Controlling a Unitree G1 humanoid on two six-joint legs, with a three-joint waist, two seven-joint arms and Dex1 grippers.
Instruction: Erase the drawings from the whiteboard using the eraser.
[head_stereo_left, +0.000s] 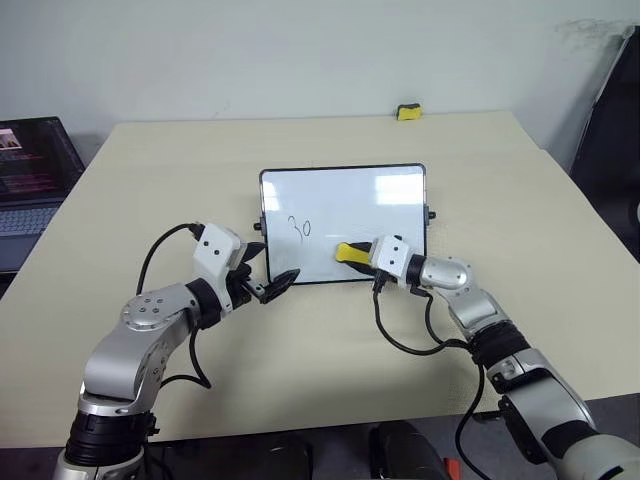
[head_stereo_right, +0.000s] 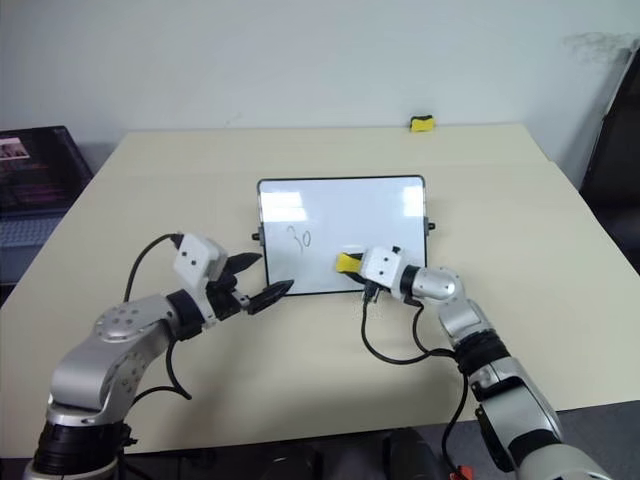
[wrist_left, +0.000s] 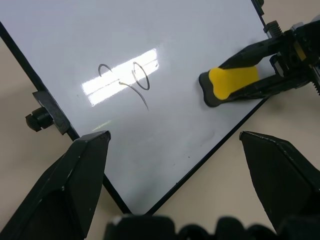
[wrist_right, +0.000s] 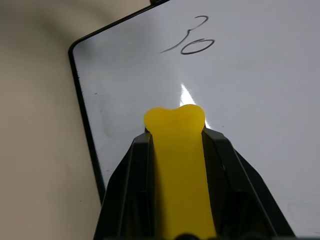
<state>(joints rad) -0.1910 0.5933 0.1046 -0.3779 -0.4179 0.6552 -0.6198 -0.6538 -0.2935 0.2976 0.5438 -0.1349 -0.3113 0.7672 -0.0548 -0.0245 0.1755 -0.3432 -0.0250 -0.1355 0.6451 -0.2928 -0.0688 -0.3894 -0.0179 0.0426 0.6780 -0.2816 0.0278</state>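
The whiteboard (head_stereo_left: 372, 212) stands propped up in the middle of the table, black-framed with a knob on each side. The only drawing, a thin black "30" (head_stereo_left: 300, 228), sits on its left half and shows again in the right wrist view (wrist_right: 192, 37). My right gripper (head_stereo_left: 362, 256) is shut on the yellow eraser (head_stereo_left: 349, 252), whose end rests on the lower part of the board's white surface, to the right of the "30". The eraser (wrist_left: 233, 81) has a dark underside against the white surface. My left gripper (head_stereo_left: 280, 260) stands open at the board's lower left corner, holding nothing.
A smaller yellow-and-black block (head_stereo_left: 408, 111) lies at the table's far edge. A laptop (head_stereo_left: 30, 175) with a lit screen stands off the table's left side. Bare tan tabletop (head_stereo_left: 520, 220) surrounds the board.
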